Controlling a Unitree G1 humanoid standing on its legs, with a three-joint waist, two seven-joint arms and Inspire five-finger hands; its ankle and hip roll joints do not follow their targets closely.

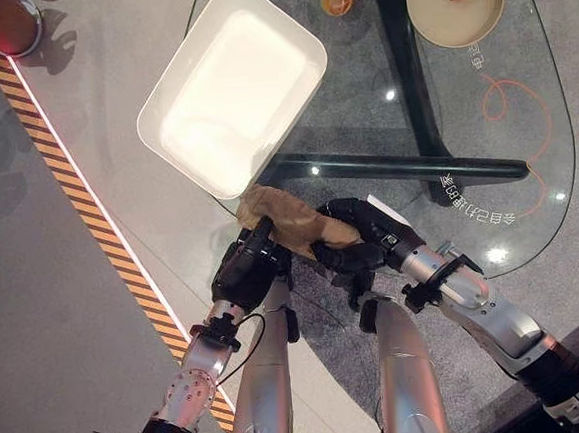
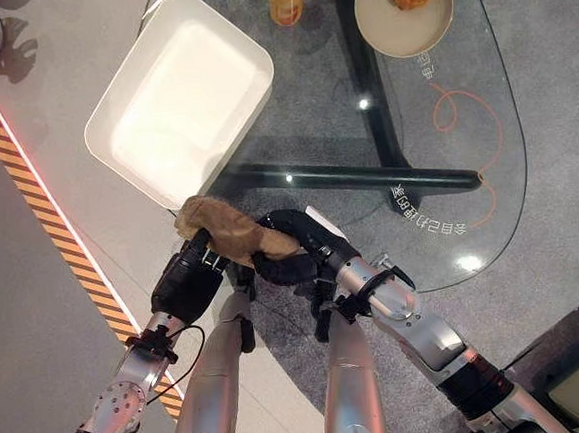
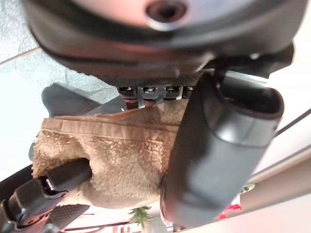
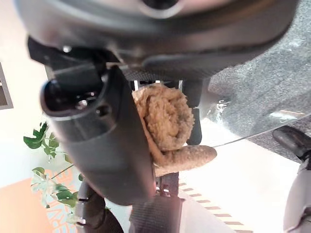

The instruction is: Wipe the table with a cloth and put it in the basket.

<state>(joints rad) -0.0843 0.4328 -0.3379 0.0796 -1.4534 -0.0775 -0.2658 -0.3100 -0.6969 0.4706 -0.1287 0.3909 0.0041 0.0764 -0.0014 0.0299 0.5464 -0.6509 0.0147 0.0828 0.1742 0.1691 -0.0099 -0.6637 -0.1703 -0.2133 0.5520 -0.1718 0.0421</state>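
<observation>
Beside the open left hand (image 1: 245,265), the right hand (image 1: 357,239) clenches the soft, light tan terry cloth (image 1: 288,222) bunched between them, just off the glass counter (image 1: 525,148) edge, at six o'clock from the white basket (image 1: 231,89); any fold offers grip.

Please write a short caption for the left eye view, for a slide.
Beside the open left hand, the right hand grips a brown cloth near the white basket at the glass table.
</observation>
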